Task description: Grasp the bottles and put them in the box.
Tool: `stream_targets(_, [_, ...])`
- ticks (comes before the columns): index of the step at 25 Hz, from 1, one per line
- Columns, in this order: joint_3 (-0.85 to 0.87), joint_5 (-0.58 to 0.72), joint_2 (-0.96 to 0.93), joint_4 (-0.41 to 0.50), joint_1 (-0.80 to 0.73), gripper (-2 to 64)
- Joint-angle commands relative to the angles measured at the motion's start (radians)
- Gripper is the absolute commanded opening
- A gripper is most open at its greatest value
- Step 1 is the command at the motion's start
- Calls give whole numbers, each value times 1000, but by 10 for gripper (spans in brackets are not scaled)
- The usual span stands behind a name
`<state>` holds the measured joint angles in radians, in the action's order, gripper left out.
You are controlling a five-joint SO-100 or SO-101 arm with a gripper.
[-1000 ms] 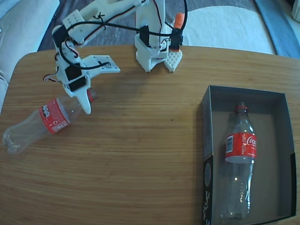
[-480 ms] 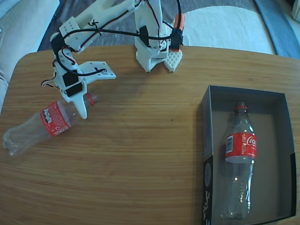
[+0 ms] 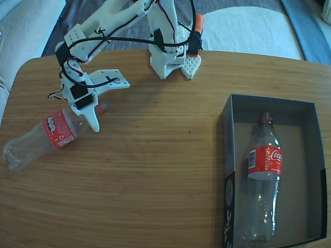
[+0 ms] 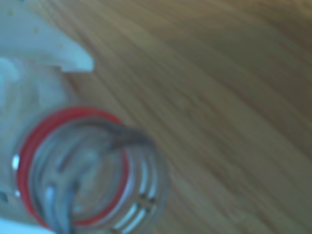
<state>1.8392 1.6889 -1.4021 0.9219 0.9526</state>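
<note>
One clear bottle (image 3: pixel 49 135) with a red label lies on the table at the left in the fixed view, its open neck pointing up-right. My gripper (image 3: pixel 110 107) is open, and the neck lies between its jaws: one white finger (image 3: pixel 94 120) crosses over the neck; the white plate out to the right is the wrist camera's mount. The wrist view is blurred and shows this bottle's red neck ring (image 4: pixel 24 165) close up, with a white finger (image 4: pixel 53 46) beside it. The second bottle (image 3: pixel 264 170) lies lengthwise inside the dark box (image 3: pixel 227 134) at the right.
The arm's white base (image 3: pixel 168 57) stands at the table's back edge, with black cables looping over to the wrist. The wooden table (image 3: pixel 155 170) spreads between the left bottle and the box. Inside the box, grey floor shows on both sides of the bottle.
My gripper has shifted a little to the left and lower around the bottle neck, and the left bottle has barely nudged. The bottle in the box has not moved.
</note>
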Motion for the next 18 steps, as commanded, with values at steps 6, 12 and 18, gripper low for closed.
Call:
stream_targets(6, [-11, -8, -14, -5, 0, 225])
stream_targets(12, [-11, -8, -18, -5, -2, 98])
stream_targets(18, [-25, 3, -26, 0, -3, -4])
